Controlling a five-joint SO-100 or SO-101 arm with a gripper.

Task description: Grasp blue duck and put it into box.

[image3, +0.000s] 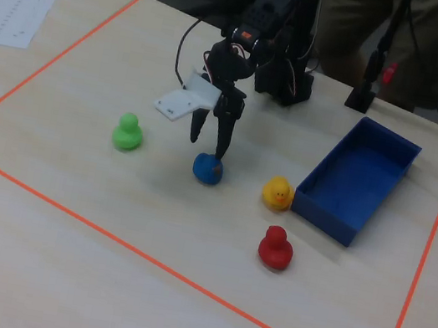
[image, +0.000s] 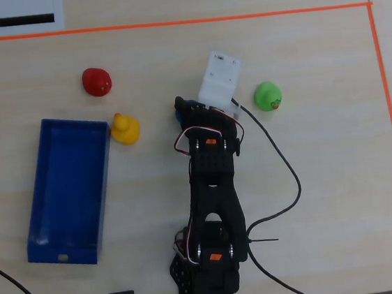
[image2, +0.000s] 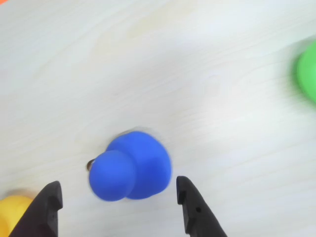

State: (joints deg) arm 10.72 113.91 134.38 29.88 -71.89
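Fingers: my gripper (image2: 116,207) is spread wide, holding nothing, both black tips low in the wrist view.
Blue duck: the blue duck (image2: 131,166) sits on the table between and just ahead of the tips, untouched.
Axis: head points left in the wrist view, towards the yellow duck (image2: 12,212).
Box: the box (image3: 356,178) is well apart, beyond the yellow duck in the fixed view.
Next, I judge: advance slightly, then close.

even bright light, wrist view blurred
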